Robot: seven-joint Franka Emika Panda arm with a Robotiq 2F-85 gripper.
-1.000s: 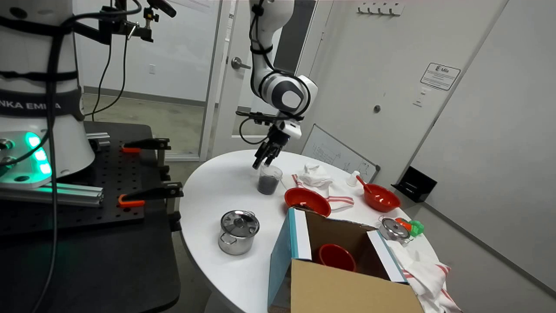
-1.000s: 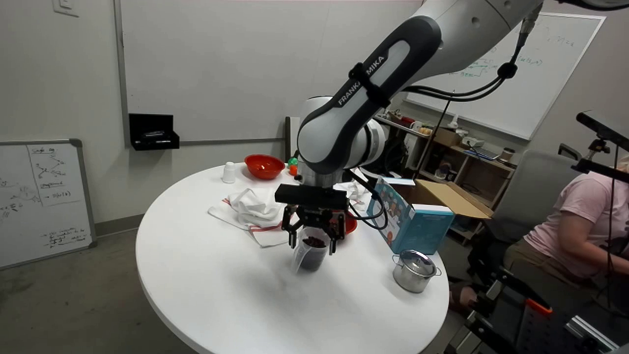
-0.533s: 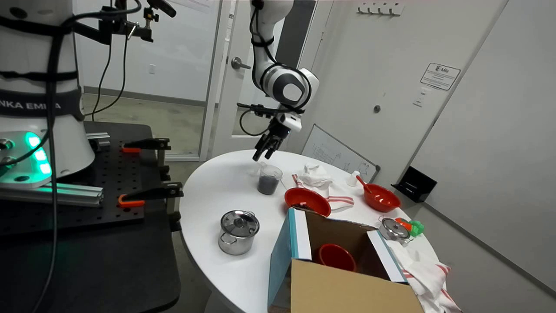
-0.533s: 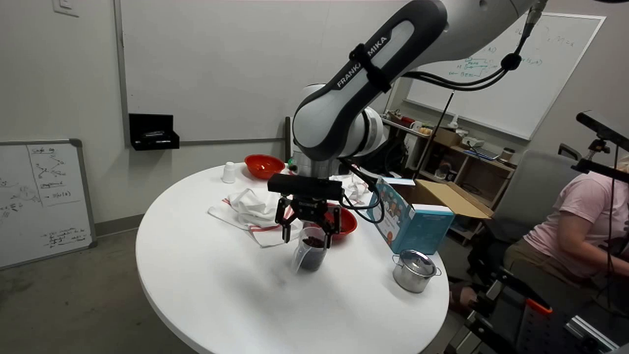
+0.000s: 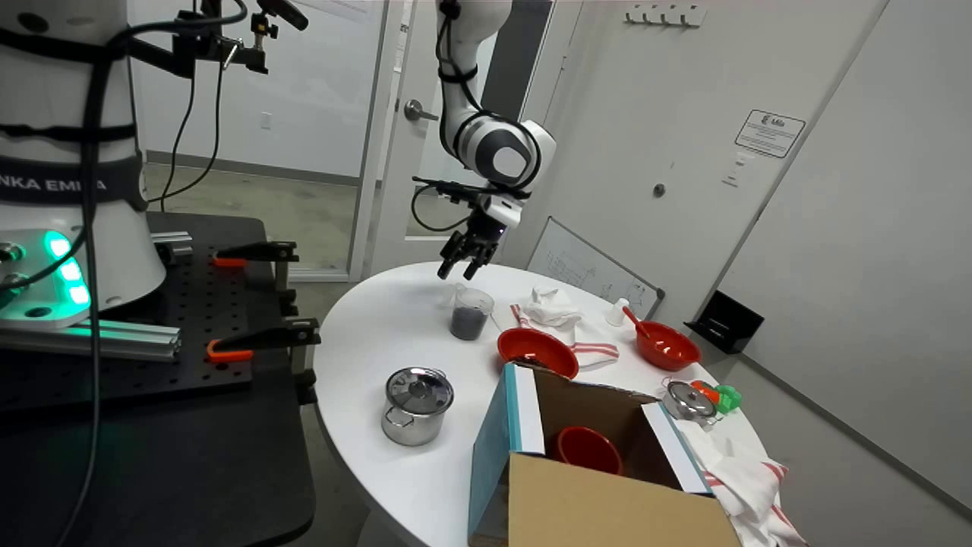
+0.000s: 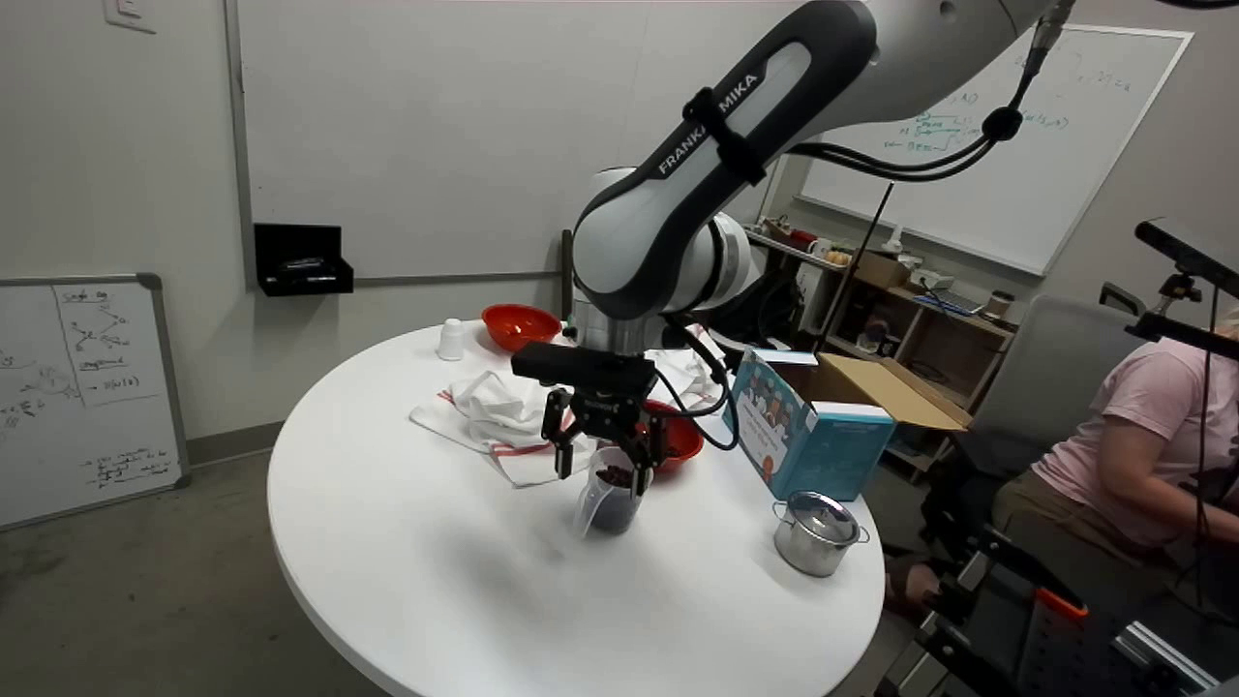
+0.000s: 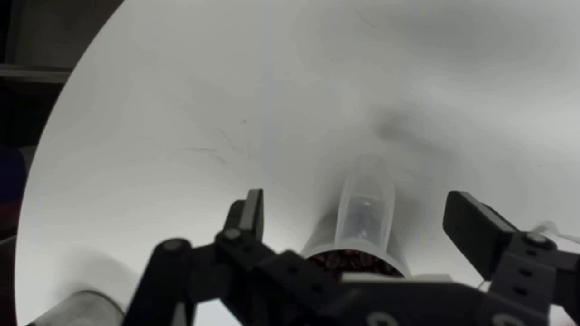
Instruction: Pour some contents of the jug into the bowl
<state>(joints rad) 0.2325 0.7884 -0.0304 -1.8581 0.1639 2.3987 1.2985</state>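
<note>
My hand (image 6: 601, 471), spread wide, empty, hangs above the jug (image 6: 617, 511), handle (image 6: 588, 513) pointing near-left in an exterior view.

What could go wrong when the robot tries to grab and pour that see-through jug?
The open black two-fingered pincer hangs above the see-through plastic jug, not gripping it; coming down crooked might knock it over.
The dark red, bean-like bits inside could scatter if it tips fast and misses the round red bowl nearest the jug.
The open blue-and-brown cardboard box stands close to that bowl, so the pincer might bump it while pouring.
</note>
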